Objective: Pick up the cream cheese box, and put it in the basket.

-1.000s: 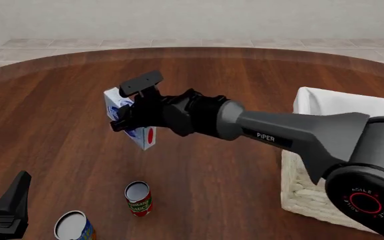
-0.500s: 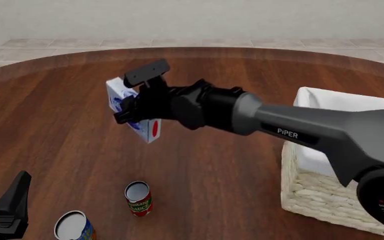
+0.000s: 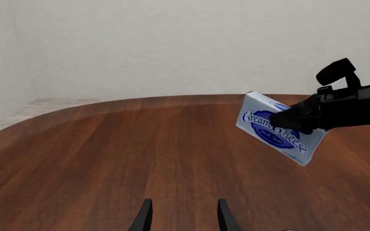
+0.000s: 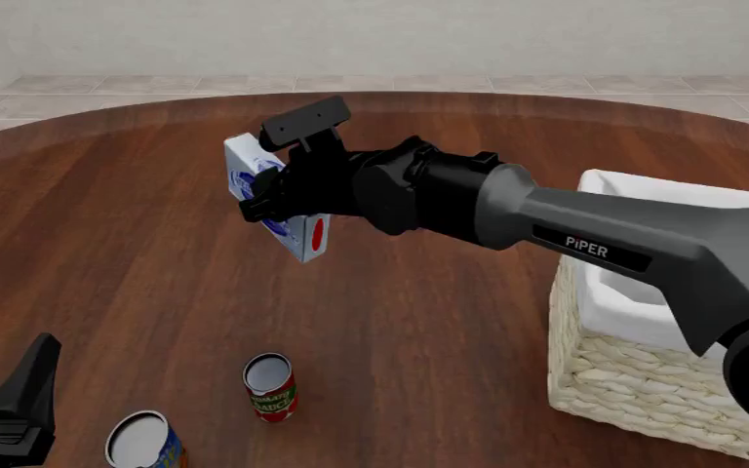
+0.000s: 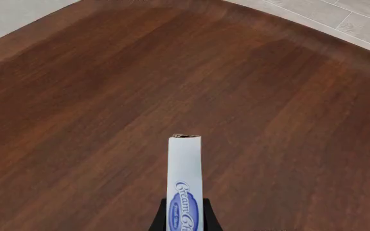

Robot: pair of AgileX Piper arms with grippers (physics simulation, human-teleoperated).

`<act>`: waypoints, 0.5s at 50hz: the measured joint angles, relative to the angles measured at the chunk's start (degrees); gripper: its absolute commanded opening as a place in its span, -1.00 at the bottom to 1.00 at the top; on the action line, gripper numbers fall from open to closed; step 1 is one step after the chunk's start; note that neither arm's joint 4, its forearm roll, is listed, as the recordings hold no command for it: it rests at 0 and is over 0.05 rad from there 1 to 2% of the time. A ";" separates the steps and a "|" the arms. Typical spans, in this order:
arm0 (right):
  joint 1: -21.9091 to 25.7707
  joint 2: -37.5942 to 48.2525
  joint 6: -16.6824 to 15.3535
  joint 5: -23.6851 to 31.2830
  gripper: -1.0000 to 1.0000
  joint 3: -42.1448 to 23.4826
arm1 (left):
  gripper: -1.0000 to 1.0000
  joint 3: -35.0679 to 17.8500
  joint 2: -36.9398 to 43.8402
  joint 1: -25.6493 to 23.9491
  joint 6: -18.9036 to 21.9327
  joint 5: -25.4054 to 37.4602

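My right gripper (image 4: 265,198) is shut on the cream cheese box (image 4: 274,207), a white and light-blue carton with a red oval on its lower end, and holds it high above the table. The box also shows in the left wrist view (image 3: 278,127) and edge-on between the fingers in the right wrist view (image 5: 185,187). The wicker basket (image 4: 635,380) with a white liner stands at the right, well apart from the box. My left gripper (image 4: 11,414) rests open and empty at the bottom left; its fingers (image 3: 143,219) show in its own view.
A red-labelled can (image 4: 269,387) stands upright near the front, and a blue-labelled can (image 4: 143,441) stands beside it at the bottom edge. The round wooden table (image 4: 114,234) spreads under the arms.
My right arm has lifted the box higher and carried it a little to the right and away from me. The left arm and both cans have not moved.
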 measured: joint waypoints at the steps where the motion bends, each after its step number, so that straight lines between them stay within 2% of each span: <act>1: -0.16 0.00 0.00 0.06 -1.00 -0.06 | 1.00 0.00 0.00 0.00 0.00 0.00; 25: -3.09 -1.00 0.12 0.80 -1.00 -0.23 | 1.00 0.00 0.00 0.00 0.00 0.00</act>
